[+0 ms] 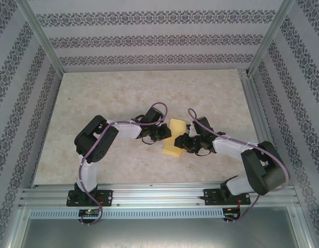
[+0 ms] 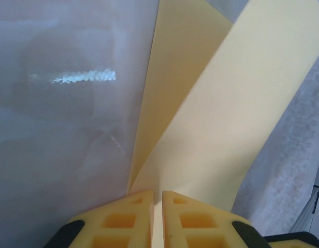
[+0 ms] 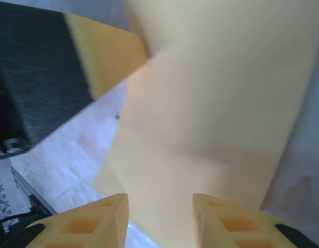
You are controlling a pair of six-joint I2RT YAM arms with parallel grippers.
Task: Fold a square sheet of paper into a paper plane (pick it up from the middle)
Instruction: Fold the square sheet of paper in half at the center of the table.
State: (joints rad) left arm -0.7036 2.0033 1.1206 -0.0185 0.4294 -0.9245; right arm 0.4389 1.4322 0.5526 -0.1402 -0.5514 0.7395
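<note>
From above, the square sheet of paper (image 1: 176, 147) is seen over the middle of the table (image 1: 97, 93). In the left wrist view, the sheet is pinched tight by the left gripper (image 2: 158, 194), above the table. In the right wrist view, the right gripper (image 3: 159, 199) is seen open, with the sheet just ahead.

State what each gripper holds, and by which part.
Left gripper pinches the thin pale-yellow square sheet of paper at its near edge, where two layers meet. Right gripper stands open, holding nothing.
</note>
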